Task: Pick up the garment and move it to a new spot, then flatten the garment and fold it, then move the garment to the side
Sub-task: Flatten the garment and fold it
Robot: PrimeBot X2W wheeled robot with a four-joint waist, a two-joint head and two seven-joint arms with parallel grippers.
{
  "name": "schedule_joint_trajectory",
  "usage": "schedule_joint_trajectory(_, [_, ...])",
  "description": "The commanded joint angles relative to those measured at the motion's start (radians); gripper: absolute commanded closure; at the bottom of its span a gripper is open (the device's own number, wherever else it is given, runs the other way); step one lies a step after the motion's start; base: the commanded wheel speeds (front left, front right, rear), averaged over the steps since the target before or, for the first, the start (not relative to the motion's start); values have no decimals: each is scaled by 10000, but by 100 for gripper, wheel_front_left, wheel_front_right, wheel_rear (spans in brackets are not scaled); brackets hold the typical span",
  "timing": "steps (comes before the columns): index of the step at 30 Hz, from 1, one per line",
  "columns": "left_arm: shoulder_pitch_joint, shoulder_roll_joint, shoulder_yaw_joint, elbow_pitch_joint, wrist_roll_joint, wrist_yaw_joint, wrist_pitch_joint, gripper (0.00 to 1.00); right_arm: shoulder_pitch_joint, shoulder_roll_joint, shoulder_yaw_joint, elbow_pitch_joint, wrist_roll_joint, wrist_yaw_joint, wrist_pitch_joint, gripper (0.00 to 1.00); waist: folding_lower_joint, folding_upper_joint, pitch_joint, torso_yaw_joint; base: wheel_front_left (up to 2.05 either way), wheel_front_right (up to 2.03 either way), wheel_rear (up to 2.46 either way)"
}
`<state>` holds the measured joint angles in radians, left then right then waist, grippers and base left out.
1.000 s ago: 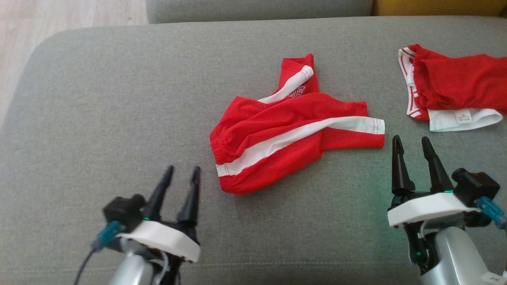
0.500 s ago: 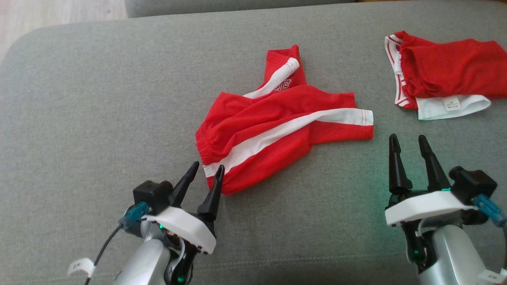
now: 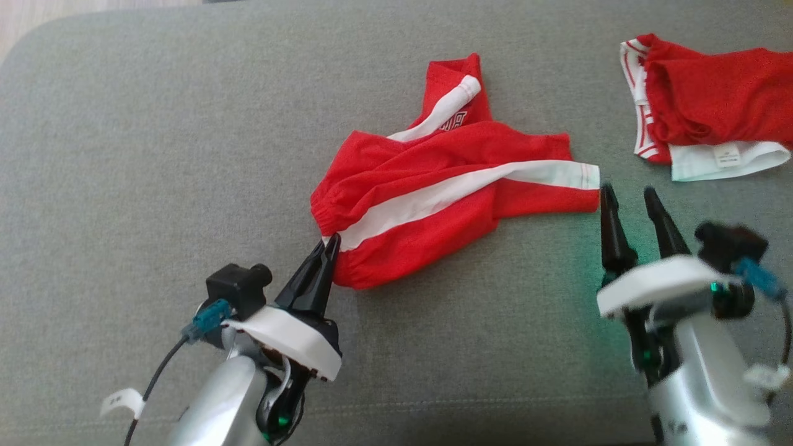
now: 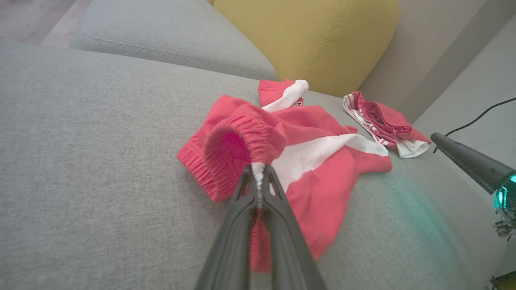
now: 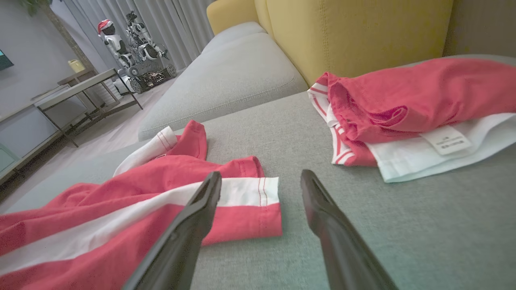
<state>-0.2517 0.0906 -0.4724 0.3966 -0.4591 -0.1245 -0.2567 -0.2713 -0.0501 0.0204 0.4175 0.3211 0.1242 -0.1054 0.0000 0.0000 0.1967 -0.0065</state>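
Left wrist view: L gripper point(image 4: 258, 171) clamped on shorts point(image 4: 322, 161) at waistband; R gripper point(image 3: 627, 192) open, empty.

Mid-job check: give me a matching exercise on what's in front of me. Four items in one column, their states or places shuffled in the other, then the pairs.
Column one:
1. left pincer
2. right pincer
3. striped shorts
4. other red garment

Column two:
a. lies untouched at the right of the sofa
b. open, tips close beside a leg hem
c. shut on an elastic waistband
d. crumpled mid-seat, one edge pinched

Pairs: 1-c; 2-b; 3-d; 4-a
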Motion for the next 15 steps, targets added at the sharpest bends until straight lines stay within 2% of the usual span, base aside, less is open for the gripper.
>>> schedule_joint_trajectory(1, [-438, 173, 255, -350, 60, -60, -51, 100, -569, -1, 219, -126, 229, 65, 188, 0, 0, 0, 96, 78, 0, 0, 0])
schedule_joint_trajectory(7, [-601, 259, -26, -411, 135, -60, -51, 100, -1561, -418, 325, 966, 838, 65, 1324, 0, 0, 0, 297, 272, 0, 0, 0])
schedule_joint_trajectory(15, [-722, 242, -137, -439, 172, -61, -51, 100, -2217, -822, 609, 1987, 1268, 65, 1774, 0, 0, 0, 447, 416, 0, 0, 0])
